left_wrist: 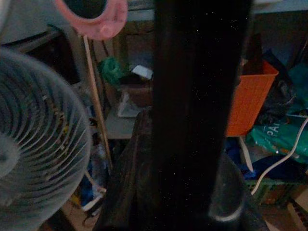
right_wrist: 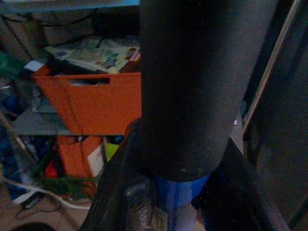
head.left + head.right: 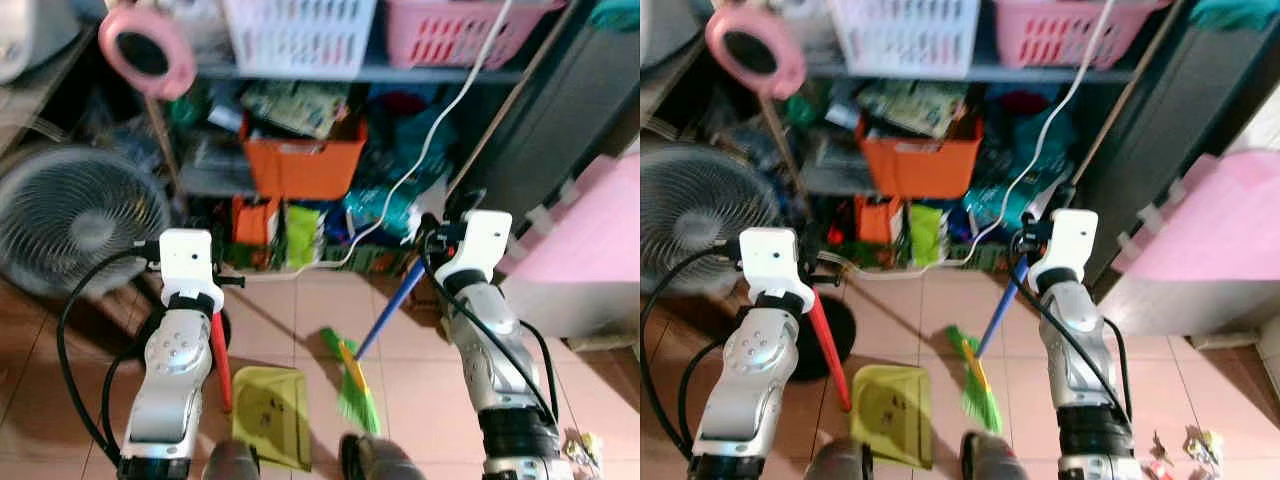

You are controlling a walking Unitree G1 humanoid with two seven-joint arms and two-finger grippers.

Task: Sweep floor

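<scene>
You face a cluttered shelf unit [image 3: 300,75] with a fan [image 3: 75,215] at its left. On the tiled floor [image 3: 280,320] below you, the yellow dustpan [image 3: 272,415] lies just beside the green broom [image 3: 355,390] bristles. Your right gripper [image 3: 425,250] seems clamped on the blue broom handle, your left gripper [image 3: 200,300] on the dustpan's red handle, though blur hides the fingertips. Keep the pan's lip flat and draw short strokes toward it.

One broom [image 3: 356,385], one dustpan [image 3: 271,415], several baskets [image 3: 300,32].
</scene>
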